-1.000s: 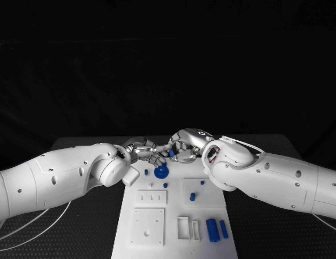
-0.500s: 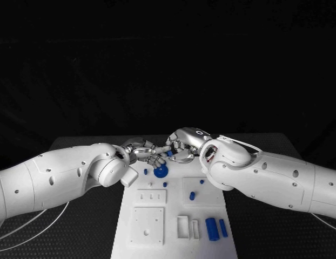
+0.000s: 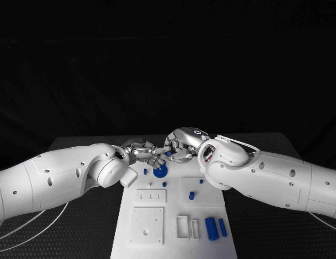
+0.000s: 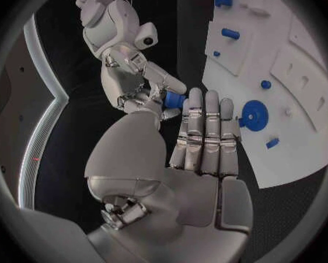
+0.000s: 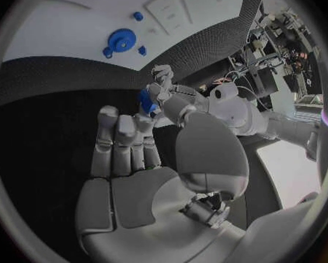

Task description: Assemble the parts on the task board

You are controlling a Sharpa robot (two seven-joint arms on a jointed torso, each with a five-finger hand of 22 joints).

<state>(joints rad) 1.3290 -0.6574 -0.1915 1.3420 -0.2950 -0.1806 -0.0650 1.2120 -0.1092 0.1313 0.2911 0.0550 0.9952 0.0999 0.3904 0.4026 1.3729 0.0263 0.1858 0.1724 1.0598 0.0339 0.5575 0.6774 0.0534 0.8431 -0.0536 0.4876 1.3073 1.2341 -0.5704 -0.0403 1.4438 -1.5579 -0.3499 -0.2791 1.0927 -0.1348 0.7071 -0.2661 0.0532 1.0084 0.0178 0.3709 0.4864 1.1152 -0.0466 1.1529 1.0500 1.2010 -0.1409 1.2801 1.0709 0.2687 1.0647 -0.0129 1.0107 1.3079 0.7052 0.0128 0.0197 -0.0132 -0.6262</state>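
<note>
Above the far end of the white task board (image 3: 176, 237) my left hand (image 3: 141, 150) and right hand (image 3: 182, 145) meet fingertip to fingertip. A small blue part (image 3: 168, 154) sits between them. In the left wrist view the blue part (image 4: 173, 100) lies just beyond my left hand's (image 4: 201, 134) fingertips, with the right hand (image 4: 131, 70) pinching it. The right wrist view shows the blue part (image 5: 146, 101) held at the fingertips of my right hand (image 5: 135, 158).
A round blue disc (image 3: 161, 172) lies on the board below the hands, with a small blue peg (image 3: 145, 171) beside it. More blue pieces sit mid-board (image 3: 191, 196) and near the front (image 3: 212, 229). Black table flanks the board on both sides.
The left hand has shifted slightly. Both hands stay together at the blue part above the board's far end.
</note>
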